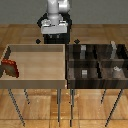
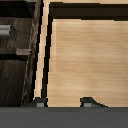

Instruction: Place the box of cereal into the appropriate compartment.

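Observation:
The box of cereal point(image 1: 10, 68), red and orange-brown, leans tilted against the wall of the large light-wood tray point(image 1: 37, 80) at the exterior view's left. It does not show in the wrist view. The dark brown wooden bin point(image 1: 96, 62) with four like cells stands at the exterior view's right. It also shows in the wrist view point(image 2: 15, 75). My gripper point(image 1: 54, 34) hangs high above the tray's far edge, far from the box. In the wrist view the gripper point(image 2: 64, 103) is open, with the fingertips point(image 2: 90, 102) wide apart and nothing between them.
Small grey blocks point(image 1: 84, 73) point(image 1: 116, 70) point(image 1: 84, 49) sit in the bin's cells. One grey block point(image 2: 4, 32) shows in the wrist view. Tray and bin stand side by side on thin metal legs point(image 1: 61, 107). The robot base point(image 1: 54, 25) is behind them.

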